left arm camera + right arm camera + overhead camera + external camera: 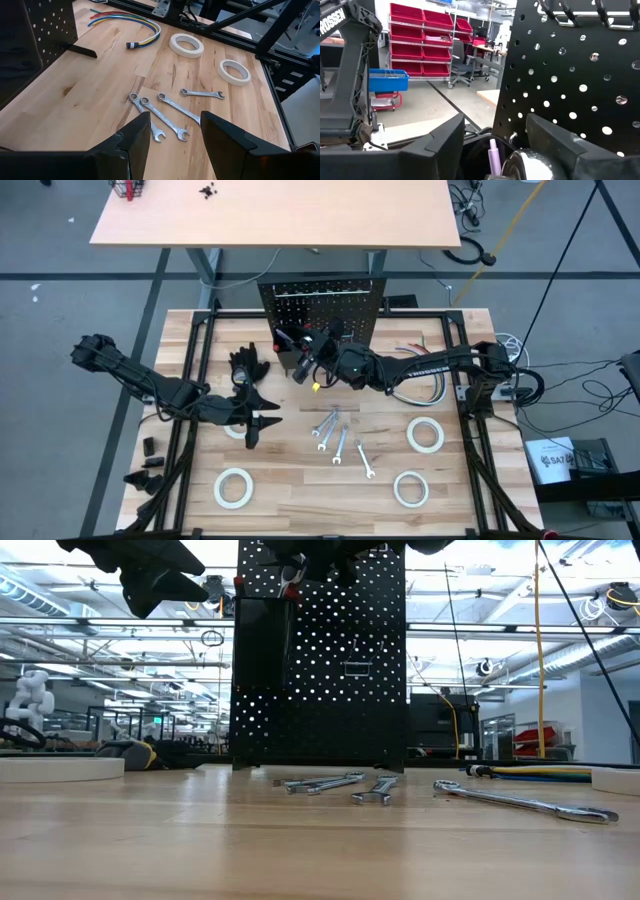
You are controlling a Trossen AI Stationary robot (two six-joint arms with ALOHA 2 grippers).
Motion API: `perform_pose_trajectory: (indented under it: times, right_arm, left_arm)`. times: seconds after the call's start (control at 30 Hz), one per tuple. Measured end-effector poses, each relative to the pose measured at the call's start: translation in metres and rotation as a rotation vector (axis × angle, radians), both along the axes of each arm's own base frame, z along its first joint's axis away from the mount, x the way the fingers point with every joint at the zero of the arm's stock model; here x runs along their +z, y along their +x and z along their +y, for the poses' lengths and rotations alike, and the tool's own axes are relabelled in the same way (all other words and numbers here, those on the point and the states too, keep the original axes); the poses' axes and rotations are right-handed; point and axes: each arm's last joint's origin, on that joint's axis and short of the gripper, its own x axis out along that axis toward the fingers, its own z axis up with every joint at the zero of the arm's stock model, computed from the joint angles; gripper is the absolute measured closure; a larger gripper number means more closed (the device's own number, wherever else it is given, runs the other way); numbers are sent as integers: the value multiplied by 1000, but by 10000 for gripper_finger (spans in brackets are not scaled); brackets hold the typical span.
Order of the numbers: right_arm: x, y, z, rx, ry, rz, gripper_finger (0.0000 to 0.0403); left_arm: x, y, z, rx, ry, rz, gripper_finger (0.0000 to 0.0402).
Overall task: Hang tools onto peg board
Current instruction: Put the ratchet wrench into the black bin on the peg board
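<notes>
Right gripper [305, 367] sits at the box bin [290, 352] on the front of the peg board [322, 305], fingers spread and clamping nothing. In its wrist view we see a handle end, pale violet there [493, 152], and a rounded silver part [527, 165] just below the fingers, apparently down in the bin; what tool they belong to we cannot tell.

Risk 1: we judge that if the arm backs off while a finger is touching the handle, it could drag the tool out of the bin or tip it over the rim.

Risk 2: the gripper is very near the peg board and its wire hooks [580, 20]; a careless lift could knock the panel.

Left gripper [252, 420] hangs in front of the peg board over a tape roll [240, 426], fingers apart, empty.

Four wrenches [338, 440] lie on the table in front of the peg board, not yet hung; two touch. Gripping one could shift its neighbour.
</notes>
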Motion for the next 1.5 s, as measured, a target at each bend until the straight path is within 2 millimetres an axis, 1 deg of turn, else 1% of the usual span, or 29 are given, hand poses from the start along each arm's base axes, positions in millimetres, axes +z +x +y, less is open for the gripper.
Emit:
perform_pose_trajectory:
  times: [0.17,0.37,0.5,0.57,0.63,0.7,0.73,0.8,0.87,0.9,1.0,1.07,1.33,1.4,1.47,1.5]
  right_arm:
    - [5,-1,6,8,-66,2,184]
    - [22,-6,24,29,-160,-66,184]
    - [41,-21,47,7,-171,-56,184]
    - [51,-32,61,-27,-171,-33,184]
    - [60,-45,75,-102,-143,-8,188]
    - [65,-57,85,-170,-93,30,208]
    - [63,-61,88,-179,-62,53,227]
    - [56,-66,92,-169,30,72,287]
    - [45,-67,89,-144,119,101,362]
    - [40,-66,85,-139,157,112,381]
    - [26,-57,68,-180,275,77,390]
    - [19,-51,60,-202,295,71,399]
    - [16,-40,43,-228,347,-38,402]
    - [22,-36,39,-160,359,-91,402]
    - [29,-30,37,-21,370,-158,402]
    - [30,-28,37,43,365,-163,402]
  left_arm:
    - [0,0,0,0,0,0,226]
    - [0,0,0,-1,0,1,226]
    - [0,0,0,-4,-4,1,226]
    - [0,0,0,-5,-5,1,226]
    - [0,0,0,-8,-6,2,226]
    - [0,0,0,-8,-6,2,226]
    - [0,0,0,-8,-5,2,226]
    - [0,0,0,-8,-5,2,226]
    - [0,0,0,-8,-5,2,226]
    - [0,0,0,-8,-5,2,226]
    - [0,0,0,-8,-5,2,226]
    - [0,0,0,-8,-5,2,226]
    - [0,0,0,-8,-5,1,226]
    - [0,0,0,-8,-5,1,226]
    - [0,0,0,-9,-4,1,226]
    - [-1,0,0,-9,-4,2,226]
